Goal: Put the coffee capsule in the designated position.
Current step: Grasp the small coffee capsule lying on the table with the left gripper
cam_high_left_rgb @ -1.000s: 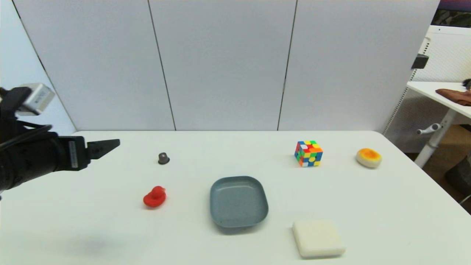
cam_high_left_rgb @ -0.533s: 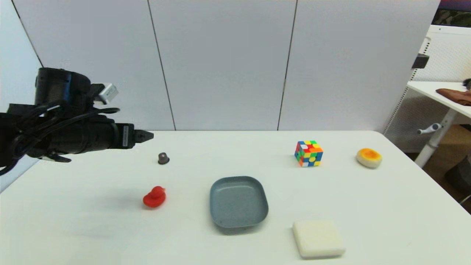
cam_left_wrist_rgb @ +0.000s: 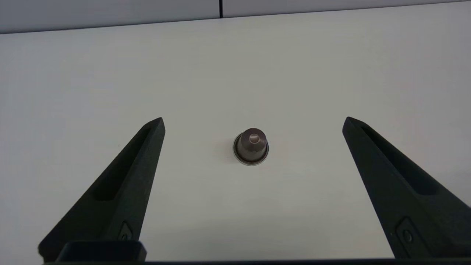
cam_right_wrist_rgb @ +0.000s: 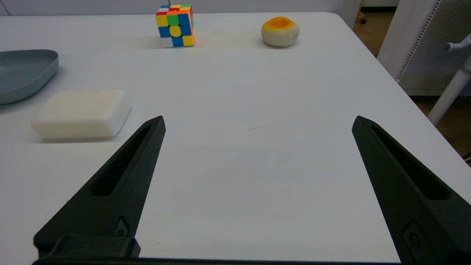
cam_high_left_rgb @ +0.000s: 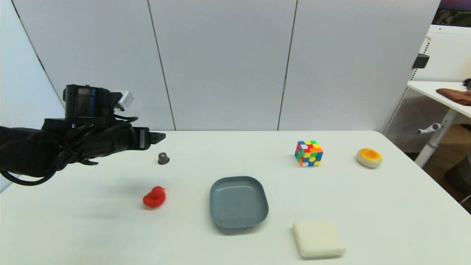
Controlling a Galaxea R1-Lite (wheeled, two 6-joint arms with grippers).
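Observation:
The coffee capsule [cam_high_left_rgb: 163,158], a small dark grey-brown cone standing on its wide rim, rests on the white table at the far left. In the left wrist view the capsule [cam_left_wrist_rgb: 251,146] sits centred beyond the two spread fingers. My left gripper [cam_high_left_rgb: 162,137] hovers above the table just left of and over the capsule, open and holding nothing. My right gripper [cam_right_wrist_rgb: 257,121] is open over bare table at the right side; it does not show in the head view.
A red toy duck [cam_high_left_rgb: 154,197] lies nearer than the capsule. A grey-blue tray [cam_high_left_rgb: 238,217] sits mid-table, a white block [cam_high_left_rgb: 318,238] at its near right. A colourful cube [cam_high_left_rgb: 308,153] and an orange-topped round item [cam_high_left_rgb: 368,157] stand at the far right.
My left arm has swung in from the left edge and reached rightward, bringing its fingertips close above the capsule. Nothing on the table has moved.

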